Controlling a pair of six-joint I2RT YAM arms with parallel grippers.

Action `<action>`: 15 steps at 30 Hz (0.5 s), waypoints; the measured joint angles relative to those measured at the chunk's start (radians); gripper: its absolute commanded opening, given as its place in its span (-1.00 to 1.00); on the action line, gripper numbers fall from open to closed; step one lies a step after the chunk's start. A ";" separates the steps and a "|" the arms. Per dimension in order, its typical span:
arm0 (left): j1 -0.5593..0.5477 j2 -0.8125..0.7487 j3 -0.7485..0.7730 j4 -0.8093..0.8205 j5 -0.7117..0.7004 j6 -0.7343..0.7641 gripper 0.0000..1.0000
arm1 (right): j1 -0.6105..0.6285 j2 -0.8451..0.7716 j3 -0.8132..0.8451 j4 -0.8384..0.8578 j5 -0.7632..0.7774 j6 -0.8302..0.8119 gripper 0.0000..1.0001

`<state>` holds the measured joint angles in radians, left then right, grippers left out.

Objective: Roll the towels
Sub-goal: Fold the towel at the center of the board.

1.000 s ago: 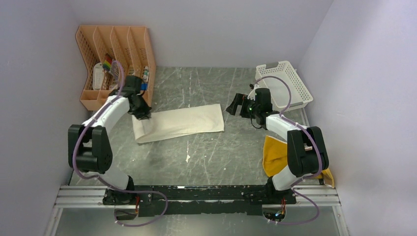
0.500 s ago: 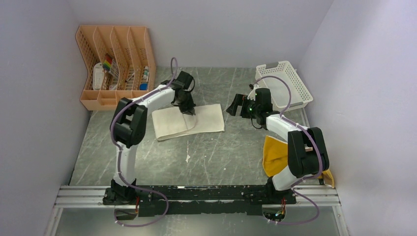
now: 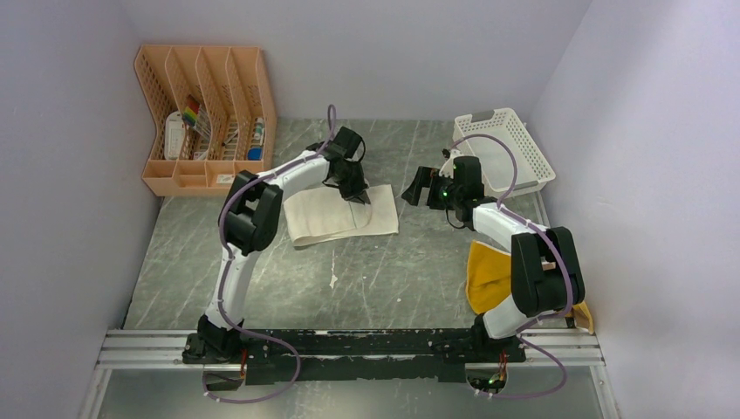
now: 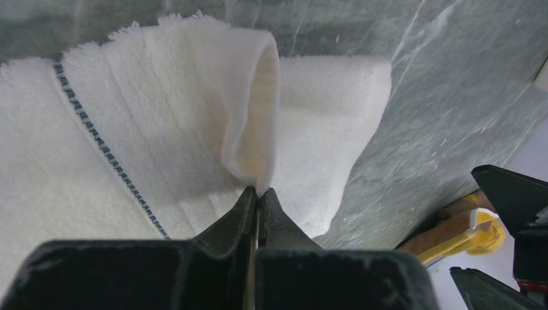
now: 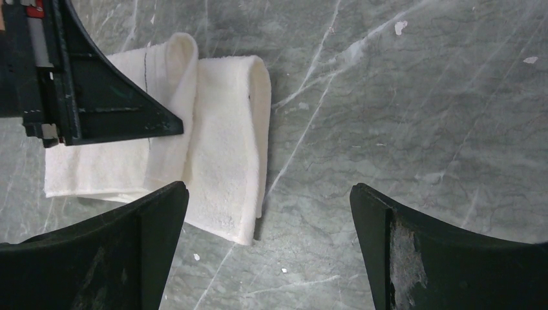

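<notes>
Left wrist view: left tool (image 4: 258, 194) pinches a lifted edge of the cream towel (image 4: 129, 129), lying left of the basket (image 3: 491, 114); right tool (image 5: 268, 194) gapes wide, empty. Best carry the fold low, evenly.

Bare table (image 3: 393, 279) in front of the cream towel (image 3: 323, 225) gives free passage. The left arm (image 3: 292, 175) spans the towel's left side. The right gripper (image 3: 415, 187), jaws wide, hangs just beside its right edge. An orange organizer (image 3: 201, 105) and a white basket (image 3: 510, 153) (back corners) bound the rear.
</notes>
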<state>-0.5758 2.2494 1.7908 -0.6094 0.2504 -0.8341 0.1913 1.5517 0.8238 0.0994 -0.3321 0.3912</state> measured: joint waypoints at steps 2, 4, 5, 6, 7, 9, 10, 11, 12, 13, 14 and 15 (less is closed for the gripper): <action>-0.004 0.010 0.000 0.003 0.011 0.003 -0.86 | 0.000 0.000 0.000 0.000 0.000 0.000 0.98; -0.012 0.016 0.000 0.011 0.023 0.005 -0.87 | 0.000 0.000 0.000 0.000 0.000 0.000 0.98; -0.017 0.019 0.000 0.014 0.027 0.006 -0.87 | 0.000 0.000 0.000 0.000 0.000 0.000 0.98; -0.023 0.023 0.000 0.017 0.032 0.007 -0.86 | 0.000 0.000 0.000 0.000 0.000 0.000 0.98; -0.029 0.026 0.002 0.018 0.035 0.007 -0.87 | 0.000 0.000 0.000 0.000 0.000 0.000 0.98; -0.044 0.035 0.002 0.022 0.043 0.007 -0.87 | 0.000 0.000 0.000 0.000 0.000 0.000 0.98; -0.050 0.038 0.002 0.023 0.045 0.007 -0.87 | 0.000 0.000 0.000 0.000 0.000 0.000 0.99; -0.056 0.040 0.002 0.023 0.047 0.007 -0.87 | 0.000 0.000 0.000 0.000 0.000 0.000 0.99; -0.060 0.041 0.002 0.023 0.048 0.007 -0.87 | 0.000 0.000 0.000 0.000 0.000 0.000 0.99; -0.063 0.041 0.002 0.023 0.048 0.007 -0.86 | 0.000 0.000 0.000 0.000 0.000 0.000 0.99; -0.066 0.040 0.002 0.024 0.047 0.007 -0.87 | 0.000 0.000 0.000 0.000 0.000 0.000 0.99; -0.067 0.040 0.002 0.025 0.046 0.007 -0.86 | 0.000 0.000 0.000 0.000 0.000 0.000 0.99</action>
<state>-0.6426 2.2890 1.7927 -0.5846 0.2962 -0.8272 0.1913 1.5517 0.8234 0.0994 -0.3321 0.3908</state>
